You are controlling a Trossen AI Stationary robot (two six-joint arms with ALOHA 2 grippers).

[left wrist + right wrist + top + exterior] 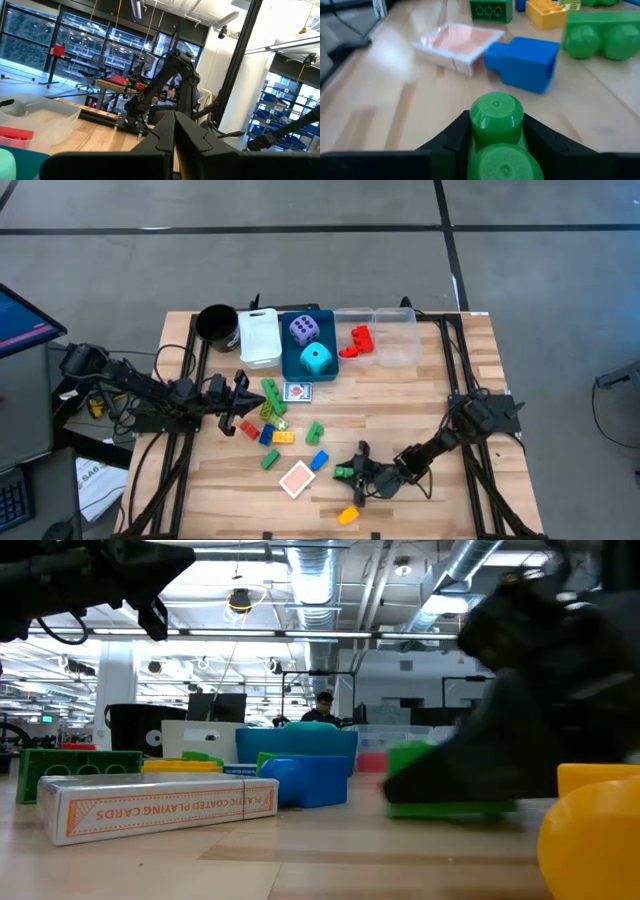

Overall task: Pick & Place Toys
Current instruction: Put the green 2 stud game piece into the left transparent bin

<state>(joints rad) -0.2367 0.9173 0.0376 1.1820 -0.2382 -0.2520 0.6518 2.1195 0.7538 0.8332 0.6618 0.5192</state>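
My right gripper (352,475) is near the table's front, shut on a small green brick (496,131). Around it lie a blue brick (524,62), a red-backed pack of playing cards (297,479) and a yellow brick (348,515). More red, green, blue and yellow bricks (272,425) lie in a cluster at the middle left. My left gripper (243,408) hovers shut beside that cluster with nothing in it. A purple die (304,330) and a cyan die (316,359) sit in the blue bin (326,315). A red brick (358,340) lies in the clear bin. My right gripper pinches the green brick by its two opposite sides (476,131) between its two fingers (451,140). The fingers come slanting down from the table's right. The brick's studs (496,107) face up between the fingertips. Whether the brick still touches the table I cannot tell.
A black cup (216,323), a white bin (259,337) and a clear bin (392,338) stand in a row with the blue bin along the far edge. A second card pack (298,392) lies in front of the blue bin. Bare wood lies at the right.
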